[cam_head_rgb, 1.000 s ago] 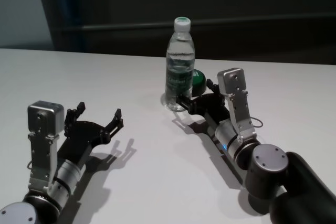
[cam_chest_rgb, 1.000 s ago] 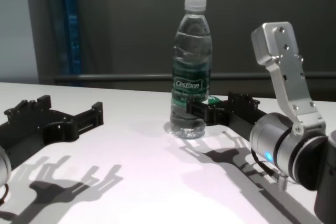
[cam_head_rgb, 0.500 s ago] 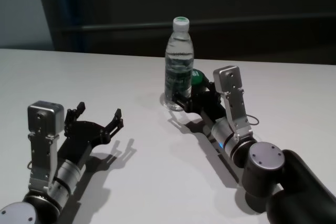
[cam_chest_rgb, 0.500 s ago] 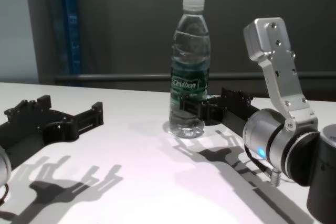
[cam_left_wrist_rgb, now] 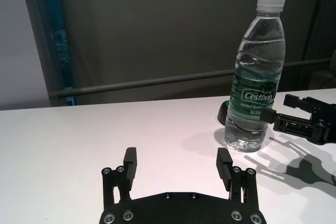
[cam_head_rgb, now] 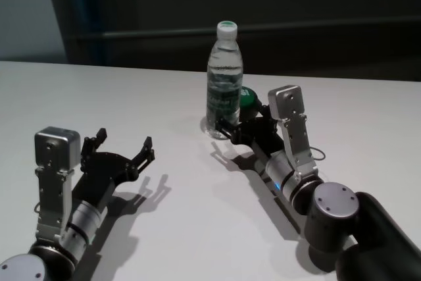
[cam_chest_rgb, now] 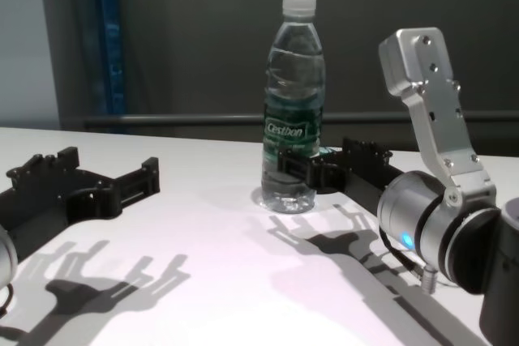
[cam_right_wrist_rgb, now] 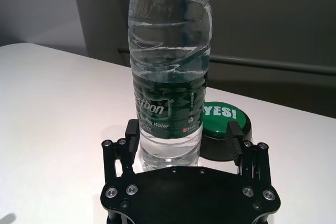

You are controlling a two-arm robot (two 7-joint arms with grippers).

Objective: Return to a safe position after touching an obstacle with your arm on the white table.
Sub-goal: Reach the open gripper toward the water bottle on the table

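Note:
The obstacle, a tall clear water bottle (cam_head_rgb: pixel 225 83) with a white cap and a dark green label, stands upright on the white table (cam_head_rgb: pixel 131 90). It also shows in the chest view (cam_chest_rgb: pixel 293 103), the left wrist view (cam_left_wrist_rgb: pixel 255 77) and the right wrist view (cam_right_wrist_rgb: pixel 170 66). My right gripper (cam_head_rgb: pixel 242 122) is open low over the table, its fingers (cam_right_wrist_rgb: pixel 132 129) on either side of the bottle's base. One finger is at the bottle's side; I cannot tell if it touches. My left gripper (cam_head_rgb: pixel 123 141) is open and empty, well to the bottle's left.
A low black puck with a green top (cam_head_rgb: pixel 248 100) marked "YES!" (cam_right_wrist_rgb: pixel 226 116) sits just behind and right of the bottle, by the right gripper's other finger. A dark wall and a rail lie beyond the table's far edge.
My right arm swung left against the bottle, nudging it slightly left, then its wrist eased back a little to the right. The left arm has not moved.

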